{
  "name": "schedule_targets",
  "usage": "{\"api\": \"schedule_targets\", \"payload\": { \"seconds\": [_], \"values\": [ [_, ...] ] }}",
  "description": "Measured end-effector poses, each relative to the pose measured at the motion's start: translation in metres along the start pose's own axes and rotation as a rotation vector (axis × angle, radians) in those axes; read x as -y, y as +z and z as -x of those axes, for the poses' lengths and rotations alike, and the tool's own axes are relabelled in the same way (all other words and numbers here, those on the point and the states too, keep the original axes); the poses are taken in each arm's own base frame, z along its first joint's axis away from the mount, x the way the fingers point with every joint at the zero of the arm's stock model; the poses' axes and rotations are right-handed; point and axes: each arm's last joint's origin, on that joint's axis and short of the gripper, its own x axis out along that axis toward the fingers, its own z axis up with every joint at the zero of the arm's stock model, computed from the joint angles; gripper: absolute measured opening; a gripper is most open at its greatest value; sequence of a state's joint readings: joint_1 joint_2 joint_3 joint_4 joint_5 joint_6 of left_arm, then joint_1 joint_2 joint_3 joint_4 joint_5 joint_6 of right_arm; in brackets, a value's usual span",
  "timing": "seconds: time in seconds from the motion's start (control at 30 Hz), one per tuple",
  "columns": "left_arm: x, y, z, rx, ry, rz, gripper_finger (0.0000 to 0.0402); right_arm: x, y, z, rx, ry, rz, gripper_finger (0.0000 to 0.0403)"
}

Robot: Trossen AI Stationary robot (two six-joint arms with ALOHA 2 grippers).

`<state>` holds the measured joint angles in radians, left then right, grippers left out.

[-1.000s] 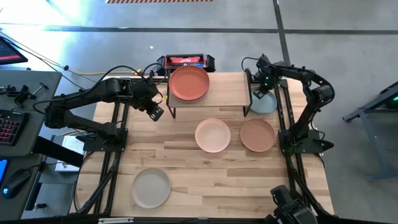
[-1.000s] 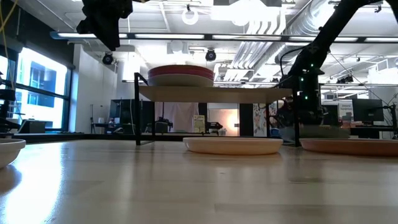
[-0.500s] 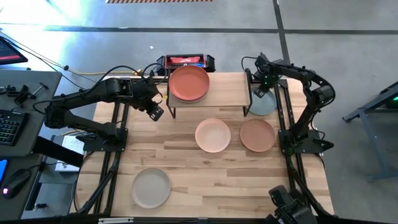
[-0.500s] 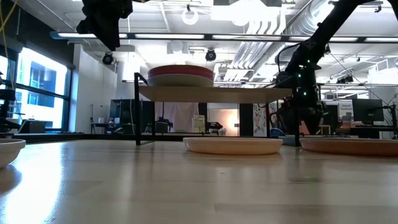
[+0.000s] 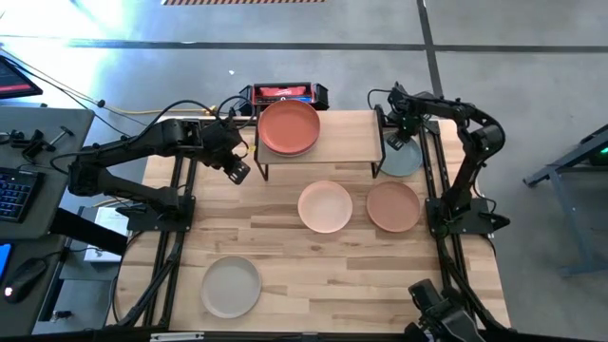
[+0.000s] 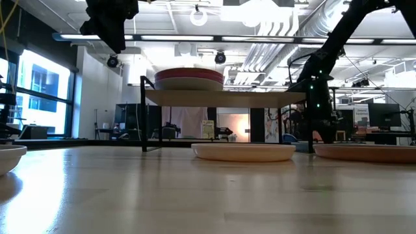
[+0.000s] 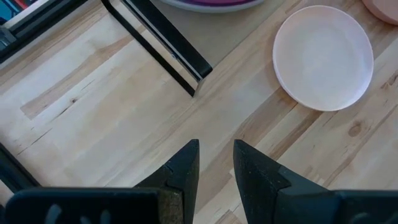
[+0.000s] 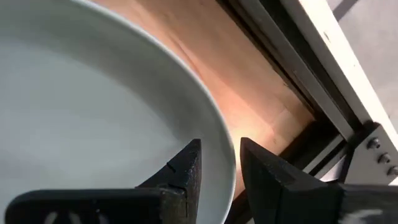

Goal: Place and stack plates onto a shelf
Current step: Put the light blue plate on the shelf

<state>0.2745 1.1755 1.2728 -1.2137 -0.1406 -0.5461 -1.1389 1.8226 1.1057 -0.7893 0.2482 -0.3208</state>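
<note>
Right arm has shifted slightly since a second ago: elbow pulling in, right hand (image 5: 395, 136) sitting at the shelf's (image 5: 351, 136) right end, above the grey plate (image 5: 403, 158). In the right wrist view I'm seeing its fingers (image 8: 181, 169) straddling that plate's rim, narrow gap, not clearly clamping. The grey plate has come down lower; nothing else has moved. Left hand (image 5: 237, 171) is hovering off the shelf's left end over bare worktop (image 5: 313, 275), fingers (image 7: 184, 168) slightly apart, holding nothing. Terracotta plate (image 5: 289, 127) is sitting on top of a stack on the shelf's left half; I'm seeing a purple plate (image 7: 208, 4) under it. Pink plate (image 5: 325, 206) and tan plate (image 5: 393, 206) are lying side by side in front of the shelf. Off-white plate (image 5: 231, 287) is lying near the front left.
</note>
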Motion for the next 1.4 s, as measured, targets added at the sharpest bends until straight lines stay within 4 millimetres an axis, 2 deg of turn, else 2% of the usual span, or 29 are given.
{"api": "schedule_targets", "payload": {
  "seconds": [0.33, 0.57, 0.83, 1.13, 1.4],
  "values": [
    [0.000, 0.000, 0.000, 0.000, 0.000, 0.000, 0.0087, 0.001, 0.001, -0.004, 0.004, 0.018, -0.014, 0.0085],
    [0.000, 0.000, 0.000, 0.000, 0.000, 0.000, 0.0087, 0.000, 0.000, -0.003, -0.007, 0.023, -0.048, 0.0008],
    [0.000, 0.000, 0.000, 0.000, 0.000, 0.000, 0.0087, 0.001, -0.003, 0.003, -0.003, 0.025, -0.104, 0.0003],
    [0.000, 0.000, 0.000, 0.000, 0.000, 0.000, 0.0087, 0.001, -0.008, 0.024, 0.043, 0.014, -0.147, 0.0000],
    [0.000, 0.000, 0.000, 0.000, 0.000, 0.000, 0.0087, -0.005, -0.008, 0.033, 0.029, -0.011, -0.148, 0.0000]
  ]
}}
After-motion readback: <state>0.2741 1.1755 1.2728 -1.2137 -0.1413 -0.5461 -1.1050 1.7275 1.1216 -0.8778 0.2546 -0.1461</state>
